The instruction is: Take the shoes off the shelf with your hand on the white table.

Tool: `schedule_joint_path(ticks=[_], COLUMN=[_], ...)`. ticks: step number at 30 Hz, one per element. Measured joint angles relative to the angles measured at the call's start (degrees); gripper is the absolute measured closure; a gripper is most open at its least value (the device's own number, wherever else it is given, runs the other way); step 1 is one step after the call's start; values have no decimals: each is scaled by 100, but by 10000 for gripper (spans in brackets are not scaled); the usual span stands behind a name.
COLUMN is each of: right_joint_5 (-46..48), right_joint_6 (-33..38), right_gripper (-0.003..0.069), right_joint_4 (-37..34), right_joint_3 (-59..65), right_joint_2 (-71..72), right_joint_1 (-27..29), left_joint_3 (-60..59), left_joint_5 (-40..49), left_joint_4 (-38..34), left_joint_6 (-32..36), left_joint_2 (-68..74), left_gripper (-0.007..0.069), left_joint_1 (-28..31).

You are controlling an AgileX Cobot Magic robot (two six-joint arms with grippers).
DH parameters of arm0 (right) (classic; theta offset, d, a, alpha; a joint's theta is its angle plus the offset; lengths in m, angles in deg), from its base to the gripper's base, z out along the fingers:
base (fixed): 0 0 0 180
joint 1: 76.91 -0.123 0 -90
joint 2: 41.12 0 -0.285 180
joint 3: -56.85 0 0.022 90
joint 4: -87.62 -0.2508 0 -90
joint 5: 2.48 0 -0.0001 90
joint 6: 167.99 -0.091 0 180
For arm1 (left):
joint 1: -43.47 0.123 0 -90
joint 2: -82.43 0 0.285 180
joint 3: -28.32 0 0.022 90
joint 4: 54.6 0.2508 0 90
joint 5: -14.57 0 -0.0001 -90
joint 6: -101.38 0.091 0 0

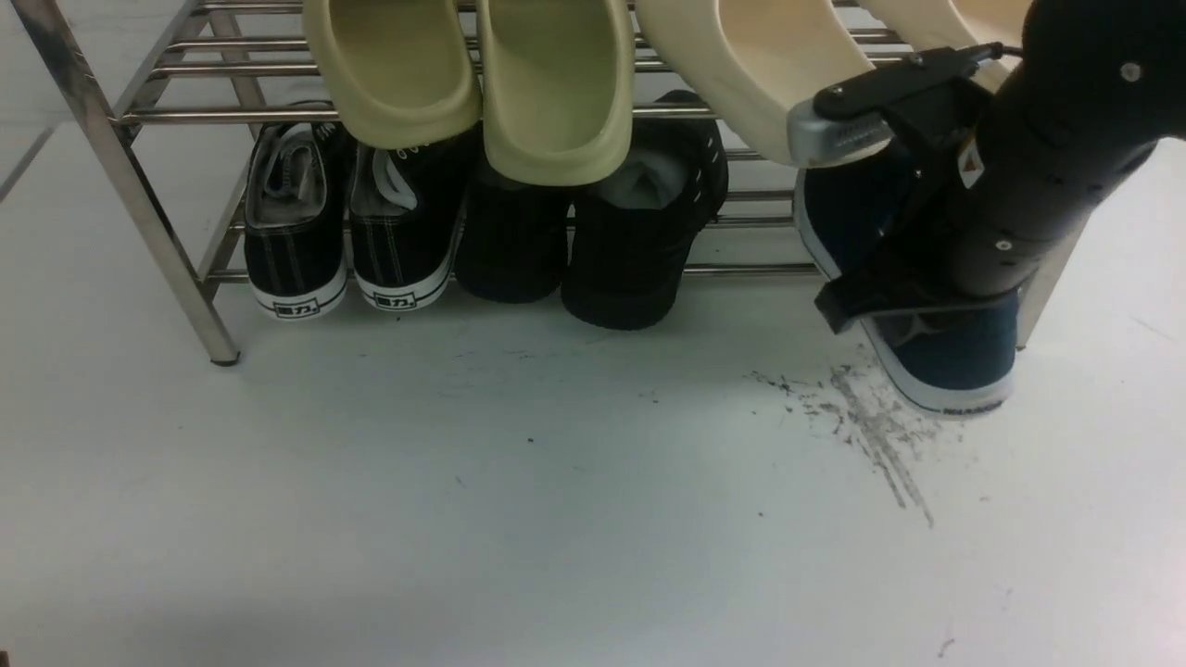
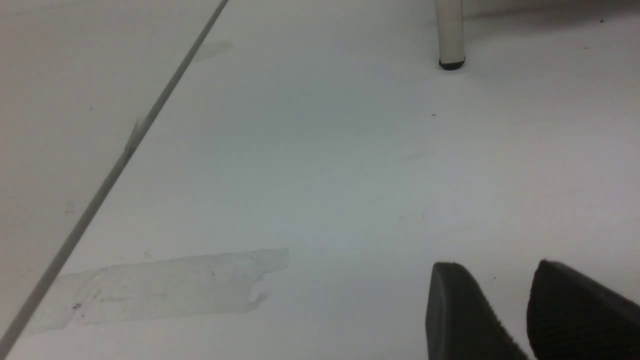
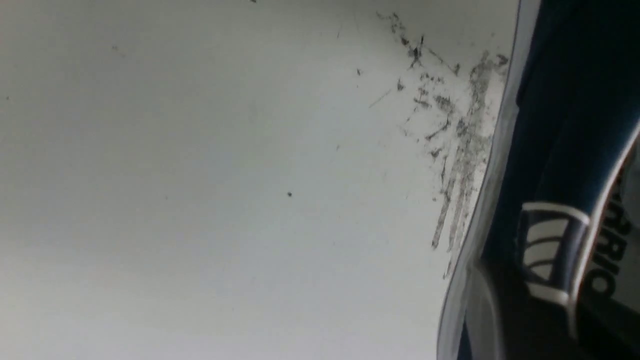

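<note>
The white table [image 1: 556, 482] spreads wide in front of the steel shelf [image 1: 139, 204], giving room to set footwear down. The right tool [image 1: 903, 301] is clamped on the heel rim of a navy shoe [image 1: 954, 357] at the lower tier's right end. Its heel is out over the table beside the scuff marks [image 1: 871, 426], and the grip looks suited to dragging it clear. The left tool [image 2: 500, 290] hovers over the table with its jaws apart and empty.

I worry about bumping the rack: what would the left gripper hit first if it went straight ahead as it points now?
Mostly bare white table lies ahead of the left gripper; the first solid thing near that line looks to be the shelf leg, though depth is unclear.
</note>
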Motion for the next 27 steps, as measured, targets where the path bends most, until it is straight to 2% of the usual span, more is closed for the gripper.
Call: schedule_joint_path(ticks=[8, 11, 15, 18, 21, 23, 27], right_joint_5=[618, 614, 575, 383, -250, -686, -970], right_joint_6=[-78, -320, -1154, -1644, -2289, -2624, -2846], right_gripper=[623, 623, 623, 623, 623, 623, 623], right_joint_4=[-298, -298, -447, -409, -212, -100, -66], right_joint_3=[553, 946, 1409, 1424, 1424, 1424, 1389], right_joint_2=[768, 1018, 1214, 1173, 959, 706, 299], right_joint_1=[-149, -413, -1238, -1681, -2170, -2300, -2337], left_joint_3=[0, 0, 0, 0, 0, 0, 0], left_joint_5=[0, 0, 0, 0, 0, 0, 0], left_joint_4=[0, 0, 0, 0, 0, 0, 0], left_joint_6=[0, 0, 0, 0, 0, 0, 0], left_joint_2=[0, 0, 0, 0, 0, 0, 0], left_gripper=[383, 383, 383, 383, 383, 383, 383], left_joint_1=[0, 0, 0, 0, 0, 0, 0])
